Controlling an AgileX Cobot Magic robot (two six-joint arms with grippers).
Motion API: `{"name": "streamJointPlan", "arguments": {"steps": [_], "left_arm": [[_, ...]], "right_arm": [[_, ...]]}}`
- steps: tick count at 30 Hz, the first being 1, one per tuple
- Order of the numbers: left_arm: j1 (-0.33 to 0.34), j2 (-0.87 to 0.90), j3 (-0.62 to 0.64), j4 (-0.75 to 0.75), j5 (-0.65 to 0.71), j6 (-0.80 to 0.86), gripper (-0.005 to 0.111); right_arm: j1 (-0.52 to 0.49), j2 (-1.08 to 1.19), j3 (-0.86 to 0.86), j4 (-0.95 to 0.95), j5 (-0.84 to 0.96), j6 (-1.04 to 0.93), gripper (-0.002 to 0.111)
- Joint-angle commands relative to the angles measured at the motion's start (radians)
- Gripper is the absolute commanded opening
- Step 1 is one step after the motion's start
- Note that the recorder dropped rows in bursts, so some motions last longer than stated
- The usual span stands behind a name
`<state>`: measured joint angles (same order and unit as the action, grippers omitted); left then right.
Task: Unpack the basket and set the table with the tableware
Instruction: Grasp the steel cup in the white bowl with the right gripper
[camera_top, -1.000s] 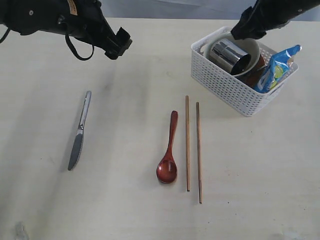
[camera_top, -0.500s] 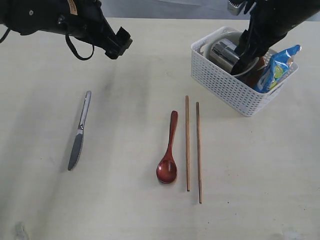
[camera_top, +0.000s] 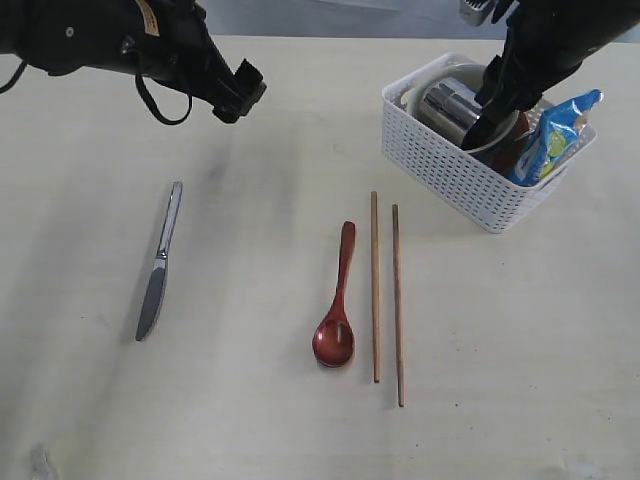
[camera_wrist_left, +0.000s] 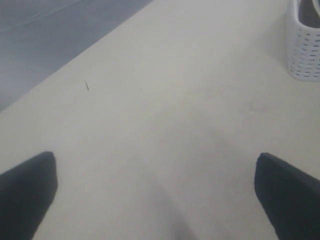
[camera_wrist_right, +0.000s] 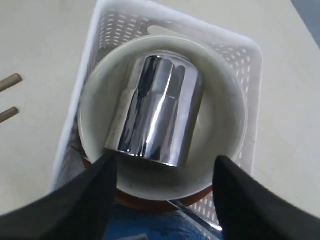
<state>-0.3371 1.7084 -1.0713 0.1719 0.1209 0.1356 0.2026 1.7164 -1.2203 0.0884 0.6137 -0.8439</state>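
The white basket (camera_top: 455, 170) stands at the table's far right. In it a steel cup (camera_top: 455, 108) lies on its side in the cream bowl (camera_wrist_right: 220, 150), which rests on the brown plate (camera_wrist_right: 150, 202). My right gripper (camera_top: 482, 122) hangs open just over the cup (camera_wrist_right: 157, 115), one finger (camera_wrist_right: 95, 200) on each side of its mouth, holding nothing. A steel knife (camera_top: 160, 262), the red-brown spoon (camera_top: 337, 300) and two chopsticks (camera_top: 376, 285) lie on the table (camera_top: 250, 400). My left gripper (camera_top: 242, 88) hovers open and empty over the far left of the table (camera_wrist_left: 165, 100).
A blue snack packet (camera_top: 555, 135) leans in the basket's right end, and it also shows under the plate as blue packet (camera_wrist_right: 145, 225). A thin steel piece (camera_wrist_right: 195, 212) pokes out beside it. The basket's corner (camera_wrist_left: 305, 45) shows in the left wrist view.
My right gripper has shifted and turned slightly over the cup. The left arm has barely shifted.
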Motion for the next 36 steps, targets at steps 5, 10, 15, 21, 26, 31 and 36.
{"name": "streamJointPlan", "arguments": {"steps": [5, 10, 15, 21, 26, 31, 36], "left_arm": [[-0.007, 0.02, 0.001, -0.002, -0.024, -0.001, 0.105], [-0.007, 0.02, 0.001, 0.006, -0.026, -0.001, 0.105], [-0.007, 0.02, 0.001, 0.035, -0.026, -0.001, 0.105], [-0.007, 0.02, 0.001, 0.035, -0.026, -0.001, 0.105], [-0.007, 0.02, 0.001, 0.035, -0.026, -0.001, 0.105], [-0.007, 0.02, 0.001, 0.035, -0.026, -0.001, 0.105], [-0.007, 0.02, 0.001, 0.035, -0.026, -0.001, 0.105]], "right_arm": [[0.0, -0.005, 0.05, -0.112, -0.088, -0.06, 0.055], [0.0, -0.005, 0.153, -0.114, -0.302, -0.234, 0.055], [0.0, -0.005, 0.19, -0.116, -0.336, -0.287, 0.055], [0.0, -0.005, 0.2, -0.116, -0.327, -0.324, 0.055], [0.0, 0.015, 0.2, -0.115, -0.333, -0.361, 0.055], [0.0, 0.077, 0.2, -0.115, -0.43, -0.389, 0.055], [0.0, 0.105, 0.2, -0.115, -0.489, -0.389, 0.055]]}}
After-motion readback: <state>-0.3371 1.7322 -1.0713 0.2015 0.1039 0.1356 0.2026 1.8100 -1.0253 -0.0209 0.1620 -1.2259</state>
